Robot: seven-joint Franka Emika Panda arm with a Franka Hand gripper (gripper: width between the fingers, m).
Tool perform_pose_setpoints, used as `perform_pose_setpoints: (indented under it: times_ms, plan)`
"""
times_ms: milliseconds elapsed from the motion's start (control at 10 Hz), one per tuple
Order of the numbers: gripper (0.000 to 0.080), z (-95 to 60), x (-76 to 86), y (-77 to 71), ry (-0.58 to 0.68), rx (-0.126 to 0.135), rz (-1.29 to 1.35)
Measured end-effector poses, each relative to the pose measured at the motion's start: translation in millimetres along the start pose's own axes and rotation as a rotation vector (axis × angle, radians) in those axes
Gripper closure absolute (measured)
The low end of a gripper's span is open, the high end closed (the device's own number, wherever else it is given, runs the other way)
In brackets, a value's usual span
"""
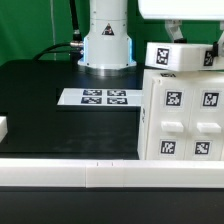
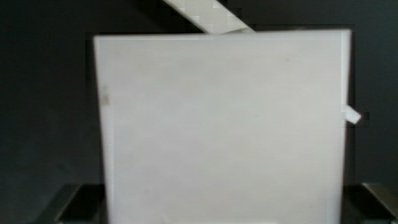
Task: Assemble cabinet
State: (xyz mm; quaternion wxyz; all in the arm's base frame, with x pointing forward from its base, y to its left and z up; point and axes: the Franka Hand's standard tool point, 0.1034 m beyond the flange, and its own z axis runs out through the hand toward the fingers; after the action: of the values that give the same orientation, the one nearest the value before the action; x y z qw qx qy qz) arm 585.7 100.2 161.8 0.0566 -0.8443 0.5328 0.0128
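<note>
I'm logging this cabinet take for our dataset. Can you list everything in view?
cabinet: one, white with black-and-white tags, on the table at the exterior view's right; its plain panel fills the wrist view
small block: one, white, at the exterior view's left edge
marker board: one, white, four tags, flat in front of the robot base
table: one, black
rail: one, white, along the table's near edge
backdrop: green, behind
robot base: one, white, at the back
arm: one, white, above the cabinet
jaws: dark, either side of the panel; closed on it
</note>
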Motion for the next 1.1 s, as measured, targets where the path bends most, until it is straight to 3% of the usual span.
perform_pose_setpoints:
  times_ms: [300, 500, 600, 700, 1100]
  plan:
    - [0.0236, 0.2, 2.3, 0.5, -0.01, 0.004, 0.241]
    - [0.0236, 0.4, 1.0, 0.0, -0.011, 0.004, 0.25]
    - [0.0052, 0.1, 0.9, 0.0, -0.011, 0.005, 0.25]
    - [0.0009, -4.5, 0.5, -1.8, -0.016, 0.014, 0.24]
    - [0.0002, -28.3, -1.6, -9.8, -0.024, 0.058, 0.231]
